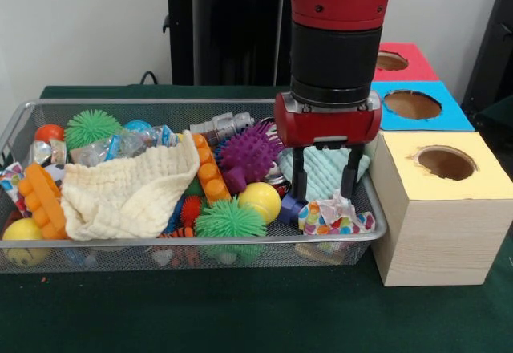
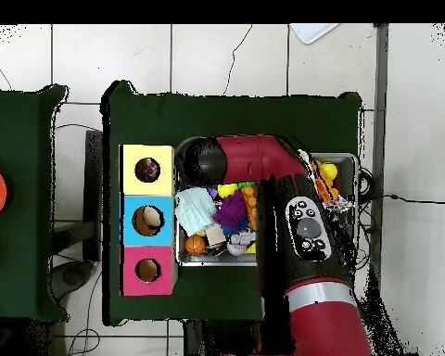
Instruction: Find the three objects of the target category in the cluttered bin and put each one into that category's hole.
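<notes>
My gripper [image 1: 324, 183] hangs open over the right end of the wire bin [image 1: 160, 244]. Its two black fingers [image 1: 298, 175] stand in front of a pale teal ribbed cloth [image 1: 325, 168]. Just in front of the fingertips lies a crumpled multicoloured patterned cloth [image 1: 337, 218]. A large cream cloth [image 1: 128, 194] is draped over toys at the bin's left. In the overhead view the arm's wrist [image 2: 200, 161] hides the gripper, and the teal cloth [image 2: 195, 209] shows beside it.
Three boxes with holes stand right of the bin: yellow-topped [image 1: 446, 163], blue [image 1: 413, 104], red [image 1: 393, 60]. The bin also holds a purple spiky ball [image 1: 250, 152], green spiky balls [image 1: 230, 221], a yellow ball [image 1: 260, 200] and orange blocks [image 1: 40, 200].
</notes>
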